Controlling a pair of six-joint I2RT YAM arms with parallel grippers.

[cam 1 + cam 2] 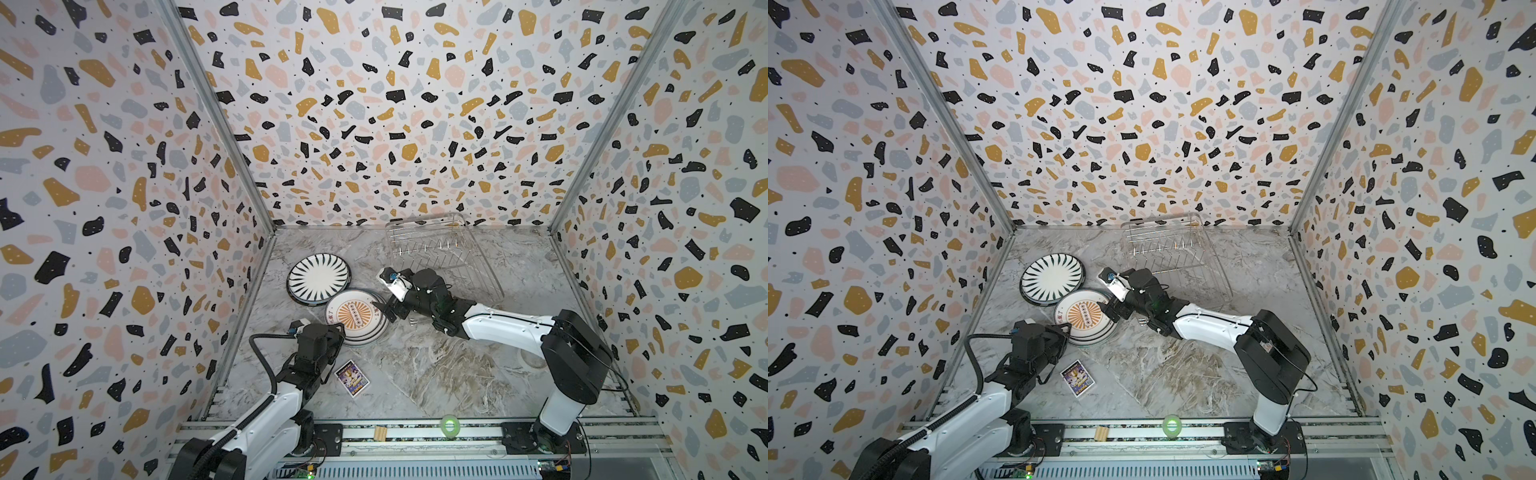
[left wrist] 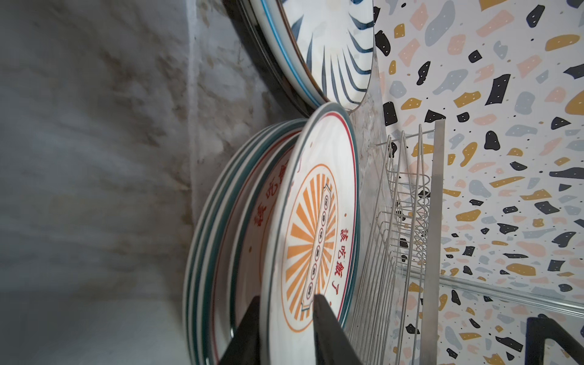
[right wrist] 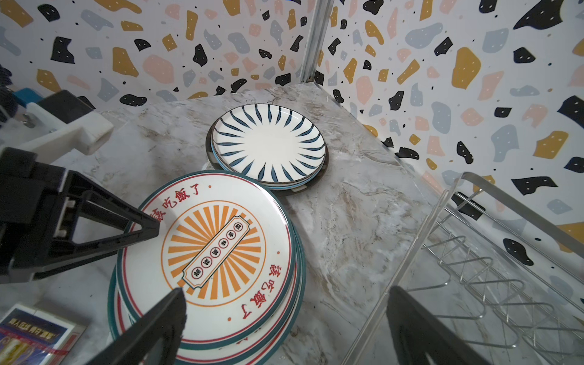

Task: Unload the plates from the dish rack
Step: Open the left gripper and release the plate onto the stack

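Left gripper (image 2: 286,298) straddles rim of top sunburst plate (image 3: 215,249), stacked near the empty dish rack (image 1: 440,249), clamped or loosened can't tell; right gripper (image 1: 388,311) gapes empty; should free rim fully, then back straight off, no sideways drag.

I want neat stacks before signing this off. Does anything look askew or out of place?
Yes. The top sunburst plate sits tilted and off-centre on its stack, whose lower rims stick out on one side, and its edge near the left gripper is raised, between the fingers. The dish rack is empty.
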